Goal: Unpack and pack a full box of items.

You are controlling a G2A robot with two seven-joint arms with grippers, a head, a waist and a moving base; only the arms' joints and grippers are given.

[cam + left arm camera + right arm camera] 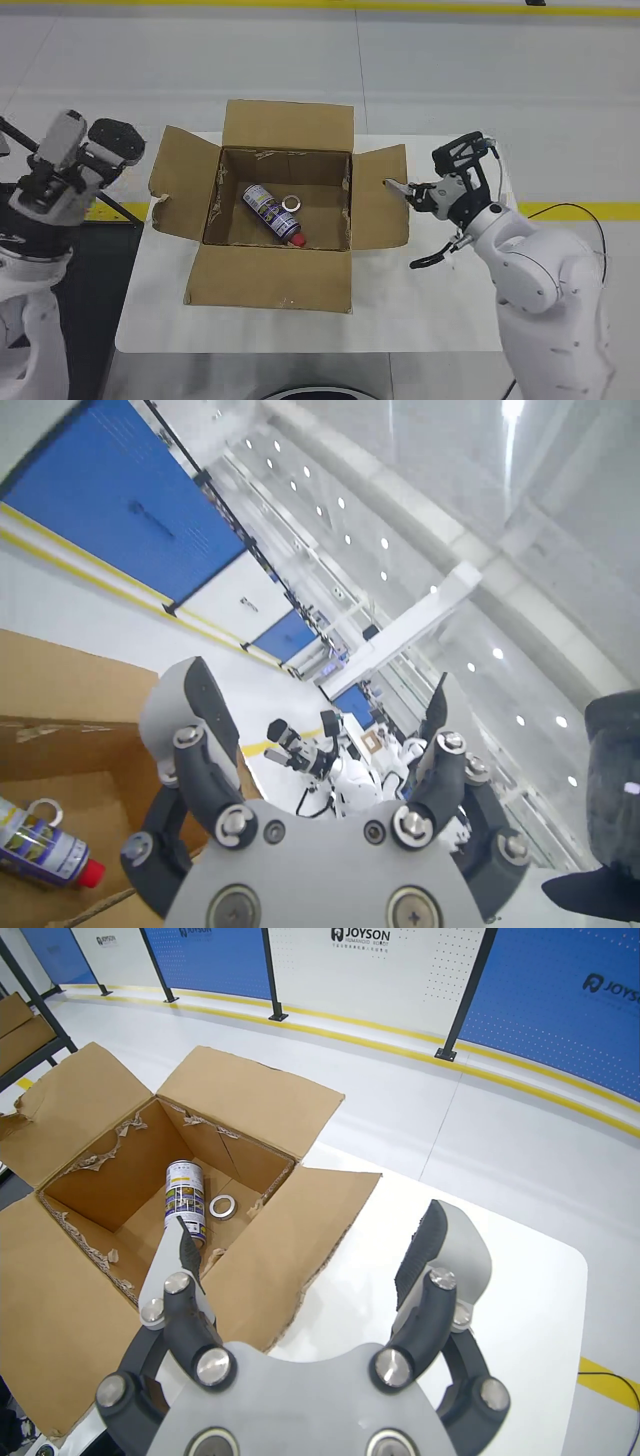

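An open cardboard box [280, 278] stands mid-table with all flaps spread. Inside it lies a spray can [270, 213] with a purple-and-white label and red cap, and beside it a small metal ring [291, 203]. The can [185, 1195] and ring [223, 1206] also show in the right wrist view, and the can [42, 847] in the left wrist view. My right gripper [405, 189] is open and empty, over the box's right flap [300, 1248]. My left gripper [320, 695] is open and empty, raised off the table's left side and tilted up toward the hall.
The box sits on a white table [430, 310] with bare surface to its right and front. A black cable [575, 210] runs over the floor at the right. Yellow floor lines and blue partition panels [550, 1003] stand beyond the table.
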